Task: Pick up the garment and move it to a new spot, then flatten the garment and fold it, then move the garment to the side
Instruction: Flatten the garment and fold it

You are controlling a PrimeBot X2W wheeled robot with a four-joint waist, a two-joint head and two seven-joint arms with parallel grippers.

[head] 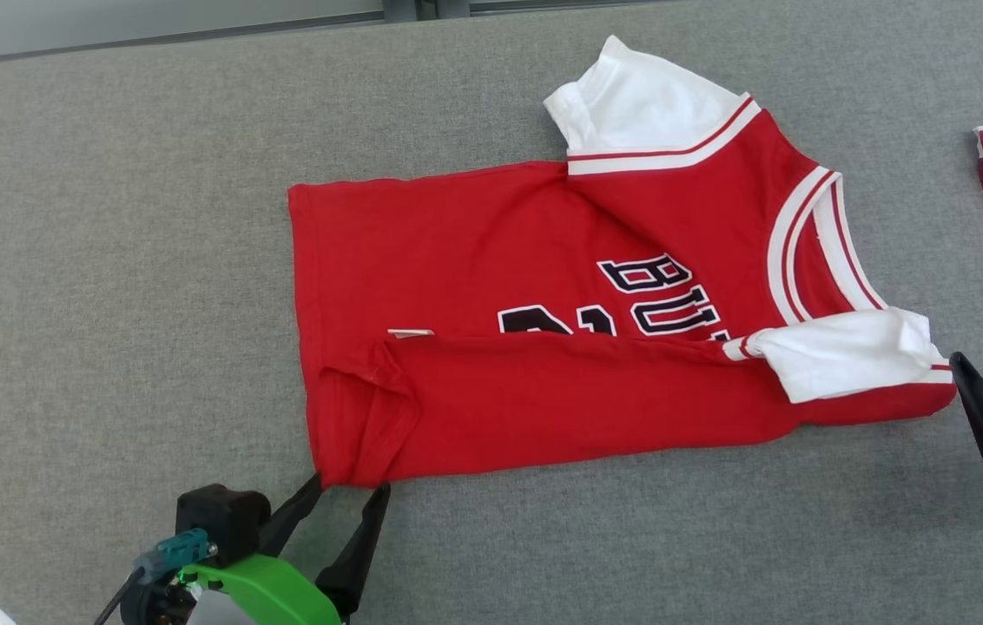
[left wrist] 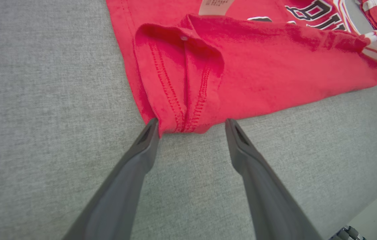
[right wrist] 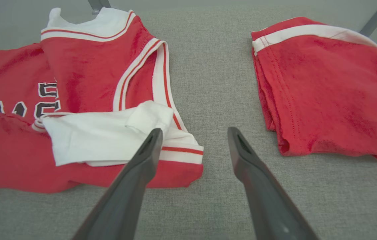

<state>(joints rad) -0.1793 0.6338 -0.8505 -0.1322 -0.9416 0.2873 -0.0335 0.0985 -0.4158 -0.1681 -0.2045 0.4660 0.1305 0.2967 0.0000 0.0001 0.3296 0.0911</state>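
Your left gripper sits at the near hem corner of the red jersey, fingers spread wide, holding nothing. Your right gripper stands just as wide beside the white sleeve, also empty. On the grey padded table the red jersey lies centre, near edge folded over its lettering. A second folded red garment lies apart to the right. A small white label peeks out at the fold.

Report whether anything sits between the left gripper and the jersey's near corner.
Nothing visible does. The left gripper stands open, its fingertips on either side of the hemmed corner of the red jersey, with bare grey table cover below.
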